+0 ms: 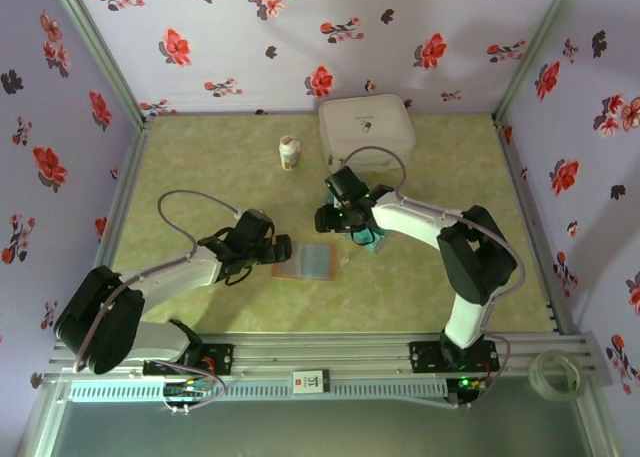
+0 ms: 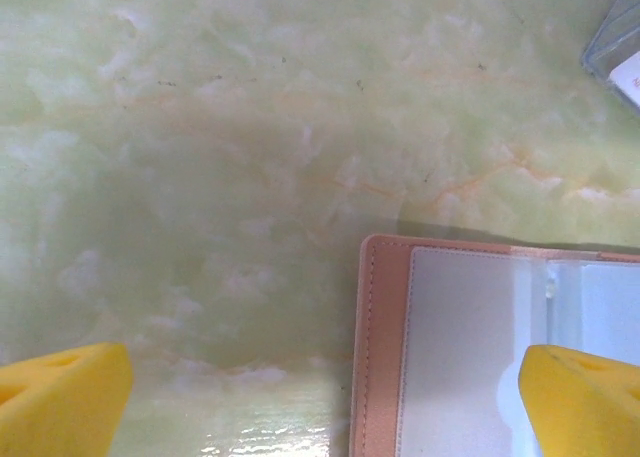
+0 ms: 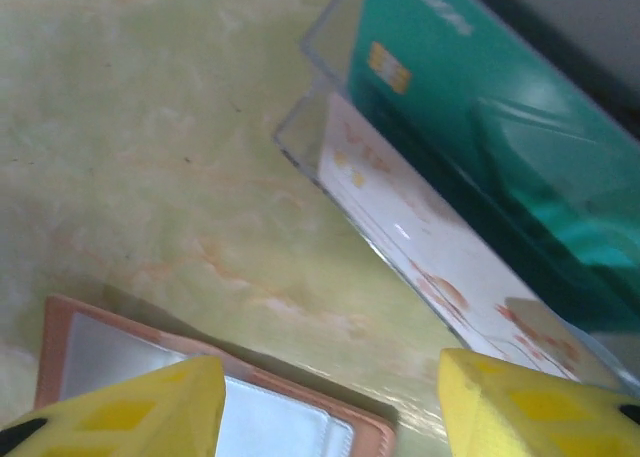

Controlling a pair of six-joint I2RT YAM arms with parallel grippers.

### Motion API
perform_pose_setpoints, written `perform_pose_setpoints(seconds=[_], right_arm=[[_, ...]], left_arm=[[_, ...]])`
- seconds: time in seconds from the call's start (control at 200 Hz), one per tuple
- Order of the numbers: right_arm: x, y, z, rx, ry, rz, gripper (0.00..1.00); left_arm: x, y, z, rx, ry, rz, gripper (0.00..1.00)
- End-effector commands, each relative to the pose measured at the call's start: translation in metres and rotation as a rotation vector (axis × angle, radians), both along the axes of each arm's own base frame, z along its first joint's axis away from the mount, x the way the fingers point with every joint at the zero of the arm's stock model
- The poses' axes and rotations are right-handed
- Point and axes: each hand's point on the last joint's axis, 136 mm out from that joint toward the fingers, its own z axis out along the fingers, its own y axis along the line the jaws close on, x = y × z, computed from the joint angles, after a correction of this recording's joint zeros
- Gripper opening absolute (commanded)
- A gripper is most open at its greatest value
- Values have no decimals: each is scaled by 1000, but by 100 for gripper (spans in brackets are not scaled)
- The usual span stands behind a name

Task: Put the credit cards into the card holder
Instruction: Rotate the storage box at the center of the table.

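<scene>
There is one card holder. It lies open and flat on the green table, just ahead of the left gripper and a little to the near side of the right gripper. Both grippers stand spread with nothing between their fingers.

The credit cards sit packed in one clear plastic stand, close ahead and to the right of the right gripper. They overlap too much to count. One teal face with a gold chip shows, and a white face with reddish print shows on the lower step in front.

From above, the cards are just a small teal patch beside the right gripper, while the right wrist camera shows the chip and the stand's clear walls. The left wrist camera shows the holder's tan, stitched border and pale blue-grey see-through pockets. That gripper's right finger is over a pocket and its left finger is over bare table.
</scene>
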Motion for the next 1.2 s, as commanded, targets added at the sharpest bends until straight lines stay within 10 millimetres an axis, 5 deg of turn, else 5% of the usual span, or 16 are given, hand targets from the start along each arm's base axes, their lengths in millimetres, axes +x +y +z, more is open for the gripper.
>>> perform_pose_setpoints(seconds=[0.0, 0.34, 0.81, 1.0, 1.195], right_arm=[[5, 24, 1, 53, 5, 48, 57], [10, 41, -26, 42, 30, 51, 55], [58, 13, -31, -81, -50, -22, 55], [55, 26, -11, -26, -51, 53, 55], [39, 35, 49, 112, -108, 113, 58]], left_arm=[[3, 9, 10, 6, -40, 51, 100], [1, 18, 14, 3, -57, 85, 100], [-6, 24, 14, -9, -56, 99, 100], [-8, 25, 13, -11, -56, 99, 100], [-8, 25, 11, -4, -53, 94, 100]])
